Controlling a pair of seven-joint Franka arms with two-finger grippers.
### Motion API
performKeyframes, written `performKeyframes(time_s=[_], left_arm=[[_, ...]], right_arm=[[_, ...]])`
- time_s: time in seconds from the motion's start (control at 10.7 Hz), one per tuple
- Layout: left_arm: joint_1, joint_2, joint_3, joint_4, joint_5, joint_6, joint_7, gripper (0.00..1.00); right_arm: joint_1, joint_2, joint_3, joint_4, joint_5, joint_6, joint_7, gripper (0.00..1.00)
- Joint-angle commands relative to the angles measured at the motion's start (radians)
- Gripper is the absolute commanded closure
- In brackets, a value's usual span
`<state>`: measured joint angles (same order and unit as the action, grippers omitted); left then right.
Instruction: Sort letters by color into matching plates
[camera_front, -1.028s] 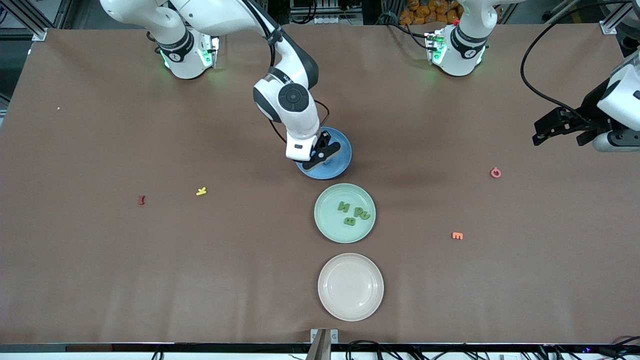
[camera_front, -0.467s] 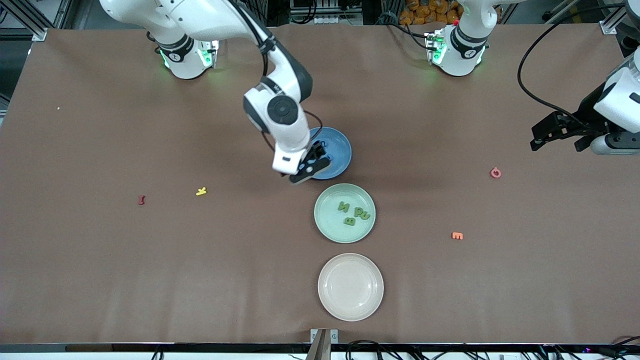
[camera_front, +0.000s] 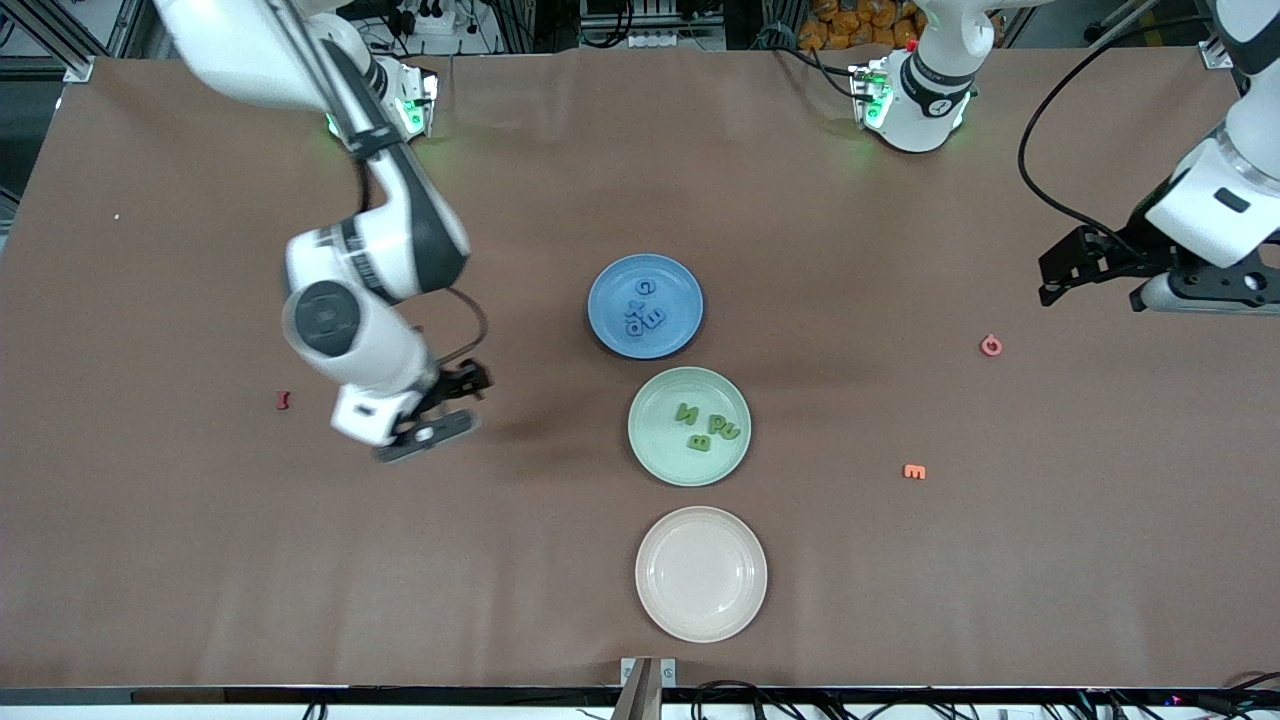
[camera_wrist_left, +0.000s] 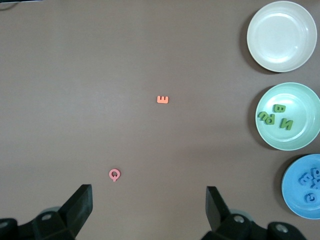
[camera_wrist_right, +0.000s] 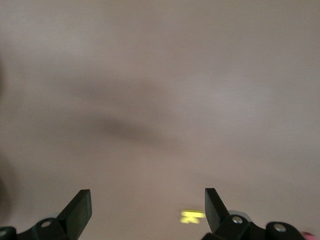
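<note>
Spanning the scene, the brown table (camera_front: 200, 560) is seen with both arms raised above it. The right gripper (camera_front: 450, 408) is passing over bare cloth at about nine o'clock from the green plate (camera_front: 660, 450). Its jaws are spread wide and nothing is held. The left gripper (camera_front: 1060, 275) waits over the left arm's end of the table, its jaws likewise wide and empty.

The blue plate (camera_front: 672, 330) is set at twelve o'clock from the green one, and a cream plate (camera_front: 701, 573) at six. The blue letters (camera_front: 645, 308) are gathered in the blue plate and the green letters (camera_front: 708, 425) in the green plate, so the sorting is judged essentially done.

A yellow letter (camera_wrist_right: 192, 216) is seen just beneath the right gripper. Red (camera_front: 283, 401), pink (camera_front: 991, 345) and orange (camera_front: 914, 471) letters are left loose. The right arm is withdrawing to the left, leaving the yellow letter where it lies; a level, centred, narrow pinch would be needed to lift it.
</note>
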<state>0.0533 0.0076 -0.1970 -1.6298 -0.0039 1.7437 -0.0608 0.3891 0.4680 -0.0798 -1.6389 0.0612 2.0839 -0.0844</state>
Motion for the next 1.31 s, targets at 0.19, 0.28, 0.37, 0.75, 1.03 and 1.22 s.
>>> performKeyframes(time_s=[0.19, 0.28, 0.37, 0.75, 1.03, 1.22], left_arm=[[0.002, -0.003, -0.022, -0.004, 0.028, 0.005, 0.012, 0.0], [0.002, -0.003, -0.022, -0.002, 0.028, 0.005, 0.012, 0.0], [0.002, -0.003, -0.022, -0.001, 0.028, 0.005, 0.007, 0.0], [0.002, -0.005, -0.022, 0.004, 0.028, 0.004, 0.015, 0.0], [0.01, -0.005, -0.019, 0.018, 0.028, -0.015, 0.015, 0.0], [0.011, -0.005, -0.015, 0.018, 0.03, -0.016, 0.013, 0.0]], right_arm=[[-0.217, -0.005, -0.07, 0.163, -0.001, -0.174, -0.158, 0.0], [-0.223, -0.006, -0.107, 0.191, 0.005, -0.195, -0.166, 0.0], [-0.223, -0.032, -0.142, 0.195, 0.003, -0.202, -0.16, 0.0], [-0.243, -0.165, -0.204, 0.205, -0.003, -0.329, -0.152, 0.0], [-0.237, -0.314, -0.244, 0.211, -0.004, -0.528, -0.14, 0.0], [-0.225, -0.394, -0.242, 0.226, -0.02, -0.634, -0.066, 0.0]])
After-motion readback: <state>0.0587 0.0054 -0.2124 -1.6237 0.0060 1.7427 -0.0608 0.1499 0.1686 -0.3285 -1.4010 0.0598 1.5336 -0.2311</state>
